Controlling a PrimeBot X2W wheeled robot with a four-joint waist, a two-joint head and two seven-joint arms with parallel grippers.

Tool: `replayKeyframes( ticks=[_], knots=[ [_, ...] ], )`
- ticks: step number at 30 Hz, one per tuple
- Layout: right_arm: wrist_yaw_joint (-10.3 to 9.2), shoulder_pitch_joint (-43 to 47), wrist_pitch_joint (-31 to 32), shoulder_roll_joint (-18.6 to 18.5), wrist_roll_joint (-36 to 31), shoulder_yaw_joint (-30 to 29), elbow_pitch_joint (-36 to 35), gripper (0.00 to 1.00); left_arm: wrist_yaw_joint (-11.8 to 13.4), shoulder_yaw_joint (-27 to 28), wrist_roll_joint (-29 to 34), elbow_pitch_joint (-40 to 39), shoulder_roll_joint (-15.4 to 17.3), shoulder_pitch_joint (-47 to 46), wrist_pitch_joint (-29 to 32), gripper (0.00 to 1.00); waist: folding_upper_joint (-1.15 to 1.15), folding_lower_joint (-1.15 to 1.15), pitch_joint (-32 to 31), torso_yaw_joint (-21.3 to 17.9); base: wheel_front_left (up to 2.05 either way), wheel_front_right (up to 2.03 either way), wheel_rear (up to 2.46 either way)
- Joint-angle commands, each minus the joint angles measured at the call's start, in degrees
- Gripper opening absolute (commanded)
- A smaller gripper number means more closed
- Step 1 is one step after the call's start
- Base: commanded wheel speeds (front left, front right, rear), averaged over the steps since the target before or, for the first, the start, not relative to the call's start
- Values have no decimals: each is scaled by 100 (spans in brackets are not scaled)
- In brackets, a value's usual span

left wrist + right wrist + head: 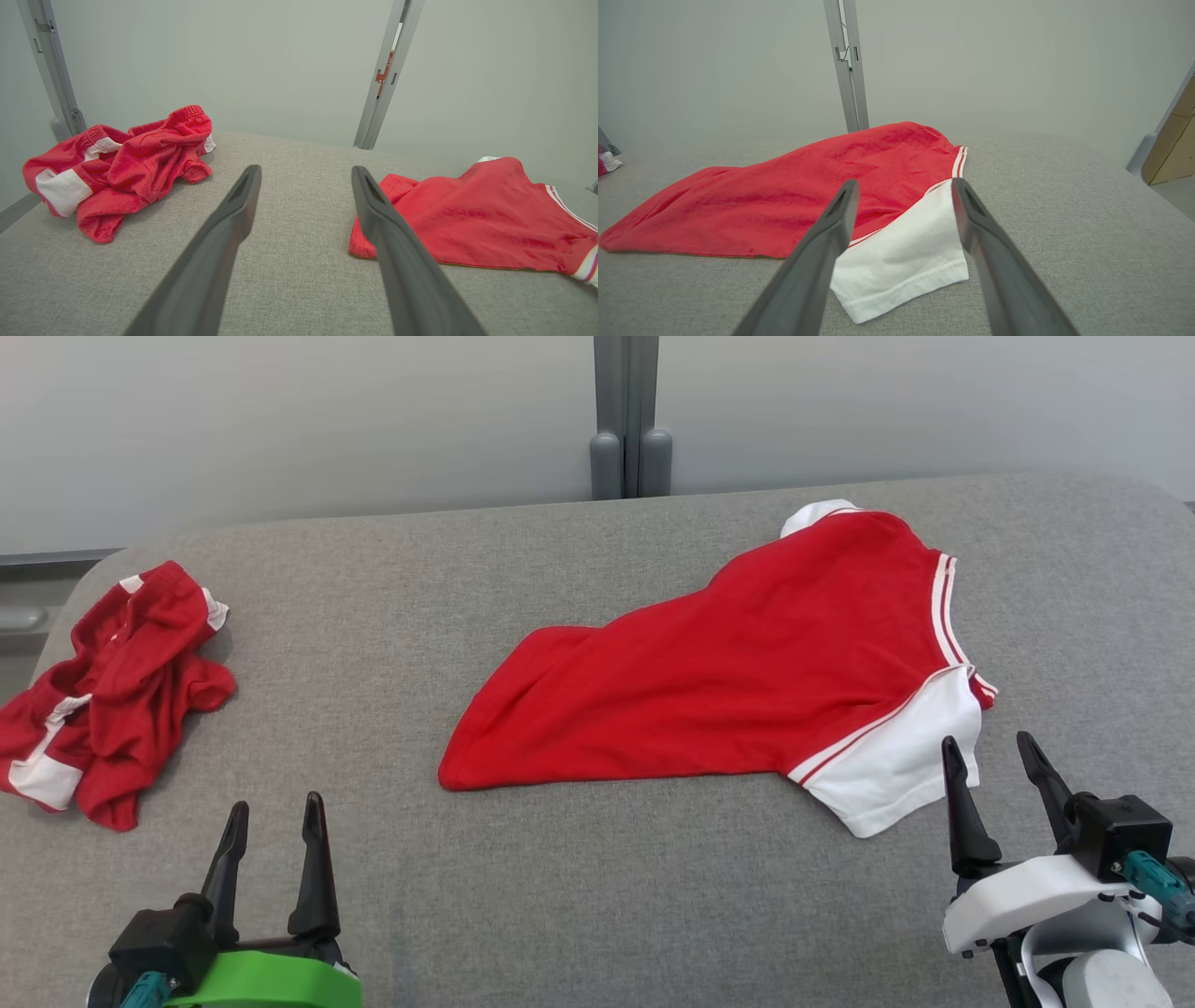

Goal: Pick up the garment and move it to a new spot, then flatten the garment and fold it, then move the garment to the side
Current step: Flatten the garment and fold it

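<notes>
The red shirt (747,663) lies spread right of centre on the grey counter (597,915). Its long axis runs from the hem near the middle up to the collar end at far right. Its white sleeve (896,775) sits just ahead of my right claw (987,739), jaws wide and empty, so I judge that arm nearer. My left claw (277,801), also wide and empty, hovers well apart from the shirt, nearer a crumpled red garment (112,691).

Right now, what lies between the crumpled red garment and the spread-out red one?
Bare grey surface, seen in the head view, separates the crumpled garment from the spread-out garment.
</notes>
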Motion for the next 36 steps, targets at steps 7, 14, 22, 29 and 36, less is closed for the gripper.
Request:
replayKeyframes(
  ticks=[7, 14, 22, 29, 36],
  knots=[
    [-6, -57, -11, -21, -21, -6, 25, 100, -29, -81, 68, 99, 2, -46, -2, 100, 0, 0, 39, -3, 0, 0, 0],
    [-6, -109, 360, -147, 25, -193, 260, 100, -38, -439, 15, 533, 69, -323, 130, 100, 0, 0, 146, -16, 0, 0, 0],
    [-6, -569, 757, -508, 111, -184, 867, 100, -49, -1195, -157, 1411, 135, -1114, 326, 100, 0, 0, 528, -145, 0, 0, 0],
    [-6, -1484, 919, -743, 191, 359, 1811, 100, -45, -1545, -456, 2413, 264, -1947, 362, 100, 0, 0, 1034, -288, 0, 0, 0],
    [-6, -1991, 987, -863, 106, 442, 2679, 100, -46, -1660, -550, 3151, 203, -2419, 218, 100, 0, 0, 1197, -284, 0, 0, 0]
  ],
)
